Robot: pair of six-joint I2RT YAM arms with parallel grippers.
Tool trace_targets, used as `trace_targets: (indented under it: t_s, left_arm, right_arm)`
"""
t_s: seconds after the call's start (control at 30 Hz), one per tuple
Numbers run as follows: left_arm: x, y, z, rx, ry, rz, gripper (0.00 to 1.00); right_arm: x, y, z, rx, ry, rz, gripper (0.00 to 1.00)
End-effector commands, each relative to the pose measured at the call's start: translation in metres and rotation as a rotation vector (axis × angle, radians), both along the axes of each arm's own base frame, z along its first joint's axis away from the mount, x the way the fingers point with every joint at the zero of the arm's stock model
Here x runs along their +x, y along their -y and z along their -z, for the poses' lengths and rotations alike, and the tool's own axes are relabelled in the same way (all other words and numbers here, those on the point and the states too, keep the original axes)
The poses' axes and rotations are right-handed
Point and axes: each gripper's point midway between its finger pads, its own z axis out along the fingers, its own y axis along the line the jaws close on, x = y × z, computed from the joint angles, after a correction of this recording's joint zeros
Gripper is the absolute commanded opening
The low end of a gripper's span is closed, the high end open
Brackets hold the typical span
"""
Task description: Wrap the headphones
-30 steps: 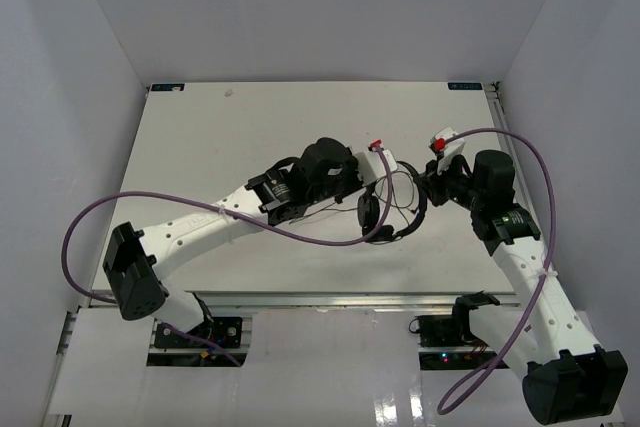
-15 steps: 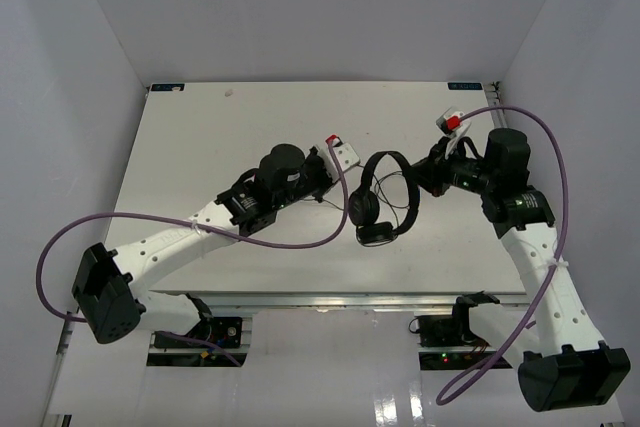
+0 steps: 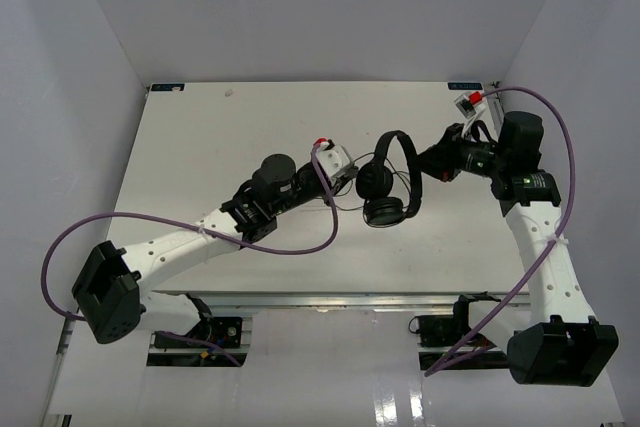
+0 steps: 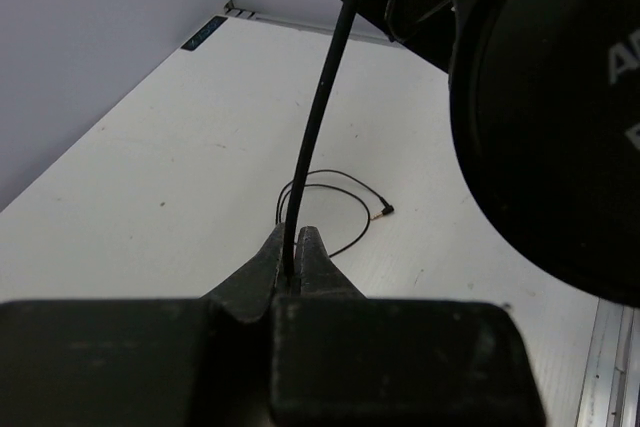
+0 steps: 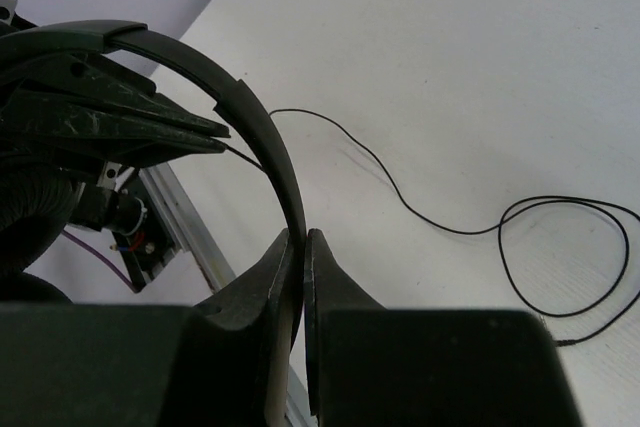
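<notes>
Headphones (image 3: 383, 187) held aloft — right gripper (image 5: 300, 252) clamps headband (image 5: 262, 137), left gripper (image 4: 294, 265) pinches cord (image 4: 322, 107) taut (for winding, I'd judge).

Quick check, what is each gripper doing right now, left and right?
Left gripper: closed on the thin black cord of the black over-ear headphones.
Right gripper: closed on their thin curved headband.

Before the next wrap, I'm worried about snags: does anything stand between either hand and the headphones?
Nothing visible does. The left hand is shut on the cord itself, and the right hand is shut on the headband, so both grip the headphones directly. Only slack cord lies on the table below.
</notes>
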Motion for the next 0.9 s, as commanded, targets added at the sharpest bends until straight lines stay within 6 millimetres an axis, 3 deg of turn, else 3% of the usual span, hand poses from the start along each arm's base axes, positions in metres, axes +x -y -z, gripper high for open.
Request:
trace_targets:
  t_s: [0.0,0.3,0.73,0.87]
  left_arm:
    - [-0.008,0.005,-0.028,-0.100,0.029,0.046,0.00]
    - [0.000,0.027,-0.024,-0.171,-0.015,0.076,0.00]
    - [-0.011,0.042,-0.009,-0.257,-0.078,0.138,0.32]
    - [-0.014,0.049,-0.002,-0.249,-0.086,0.164,0.37]
  right_arm:
    - [-0.005,-0.002,-0.039,0.119,0.002,-0.056,0.08]
    - [-0.005,-0.003,-0.050,0.246,-0.106,-0.070,0.08]
    - [0.018,0.007,-0.057,0.337,-0.173,-0.005,0.08]
    - [0.019,0.009,-0.058,0.341,-0.172,0.000,0.08]
